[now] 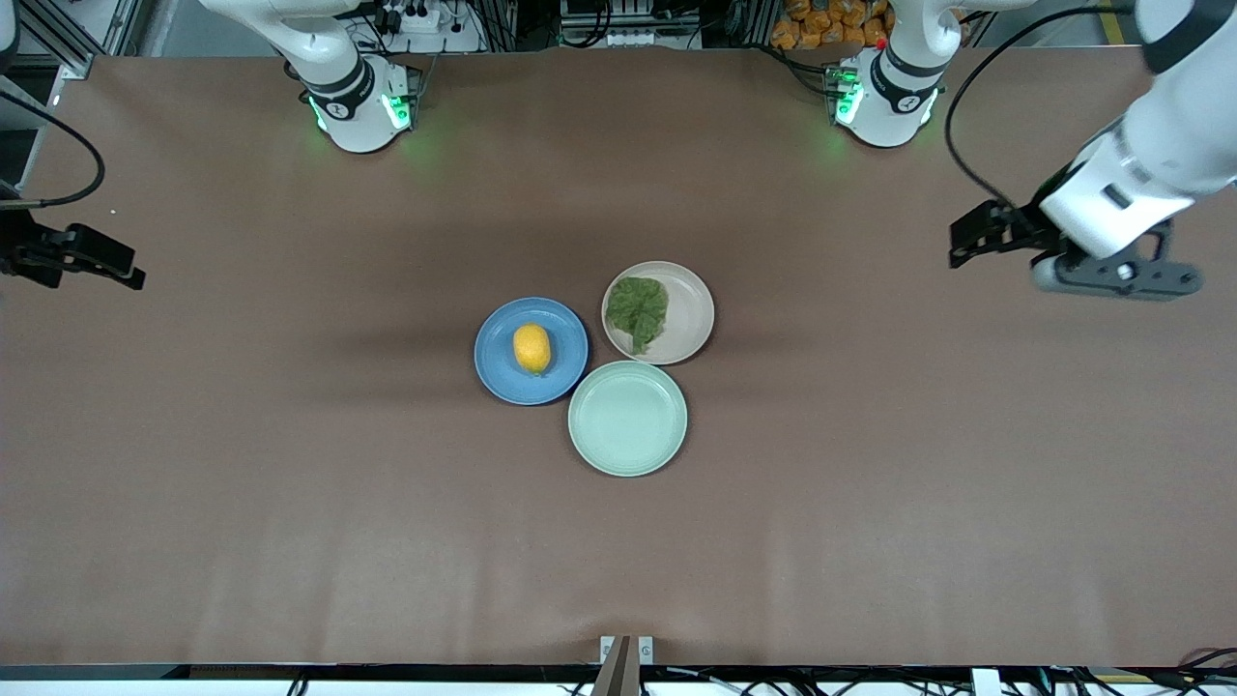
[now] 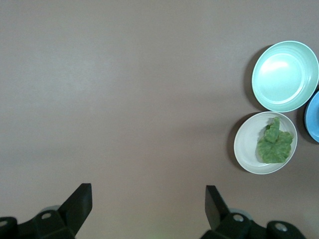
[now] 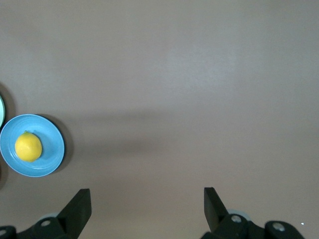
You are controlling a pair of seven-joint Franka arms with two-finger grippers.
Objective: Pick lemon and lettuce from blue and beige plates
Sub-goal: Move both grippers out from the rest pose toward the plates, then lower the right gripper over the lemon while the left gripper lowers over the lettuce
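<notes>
You will find no text, label, brand, number or sign that can be read in any of these views.

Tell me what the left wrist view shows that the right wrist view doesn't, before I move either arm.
Only the left wrist view shows the lettuce on the beige plate and the whole empty mint plate, with the left gripper open. Only the right wrist view shows the lemon, with the right gripper open. Both show the blue plate and bare brown table.
</notes>
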